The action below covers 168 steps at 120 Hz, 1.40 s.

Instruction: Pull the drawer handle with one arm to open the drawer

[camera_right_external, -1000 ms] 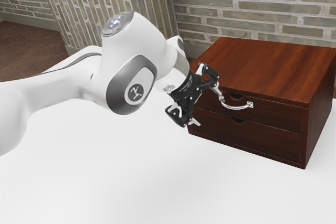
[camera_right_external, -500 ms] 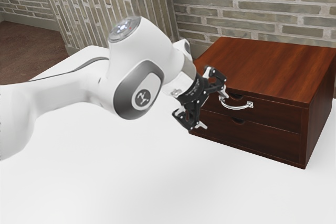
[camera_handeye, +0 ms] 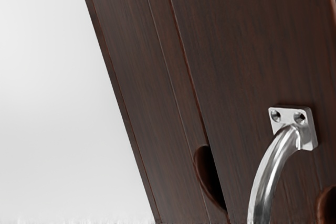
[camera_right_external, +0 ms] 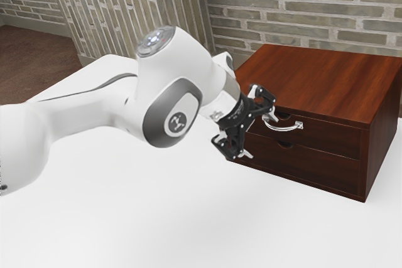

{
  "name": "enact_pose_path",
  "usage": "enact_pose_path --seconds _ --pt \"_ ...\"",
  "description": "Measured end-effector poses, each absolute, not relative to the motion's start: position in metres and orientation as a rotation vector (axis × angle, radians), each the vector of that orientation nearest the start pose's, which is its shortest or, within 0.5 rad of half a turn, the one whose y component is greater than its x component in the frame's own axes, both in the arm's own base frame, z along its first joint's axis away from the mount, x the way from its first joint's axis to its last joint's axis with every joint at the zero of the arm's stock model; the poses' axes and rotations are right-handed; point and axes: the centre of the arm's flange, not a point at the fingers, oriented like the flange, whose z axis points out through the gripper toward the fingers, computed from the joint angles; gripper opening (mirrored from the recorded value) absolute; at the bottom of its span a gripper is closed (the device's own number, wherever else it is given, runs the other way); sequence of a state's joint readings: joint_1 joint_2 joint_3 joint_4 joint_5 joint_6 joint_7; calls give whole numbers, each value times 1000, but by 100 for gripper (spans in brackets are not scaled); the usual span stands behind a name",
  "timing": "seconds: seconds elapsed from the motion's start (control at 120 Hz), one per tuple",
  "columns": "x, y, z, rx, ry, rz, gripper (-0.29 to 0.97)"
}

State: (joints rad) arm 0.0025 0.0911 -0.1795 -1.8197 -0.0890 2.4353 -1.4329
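The black fingers (camera_right_external: 261, 96) stand wide apart just beside the silver handle (camera_right_external: 284, 125) of the upper drawer (camera_right_external: 323, 133), which sits shut in the wooden cabinet (camera_right_external: 326, 73) on the desk (camera_right_external: 157, 218).

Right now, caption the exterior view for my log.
Franka arm, jaws open beside the silver handle on the upper drawer of a wooden cabinet.

We bring our gripper (camera_right_external: 251, 123) closer to the drawer handle (camera_right_external: 284, 125). A second ago its upper finger already showed at the handle's near end, with no clear gap between them. Now its upper finger (camera_right_external: 269, 100) still sits at the handle's near end, though we cannot tell whether they touch, and its lower finger (camera_right_external: 235, 149) lies below the handle against the cabinet's corner. Our white arm (camera_right_external: 176, 92) slides toward the handle with it.
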Motion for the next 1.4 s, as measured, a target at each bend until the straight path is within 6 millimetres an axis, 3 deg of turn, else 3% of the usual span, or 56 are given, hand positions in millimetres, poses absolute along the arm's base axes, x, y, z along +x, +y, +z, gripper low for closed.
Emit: enact_pose_path --seconds 0.483,0.833,1.092,1.4 --pt "626 -110 531 -2805 -2163 -534 63" --pt "624 -112 538 -2813 -2162 -553 36" --pt "621 -114 547 -2823 -2153 -571 3" --pt "618 -112 550 -2818 -2152 -569 -8"
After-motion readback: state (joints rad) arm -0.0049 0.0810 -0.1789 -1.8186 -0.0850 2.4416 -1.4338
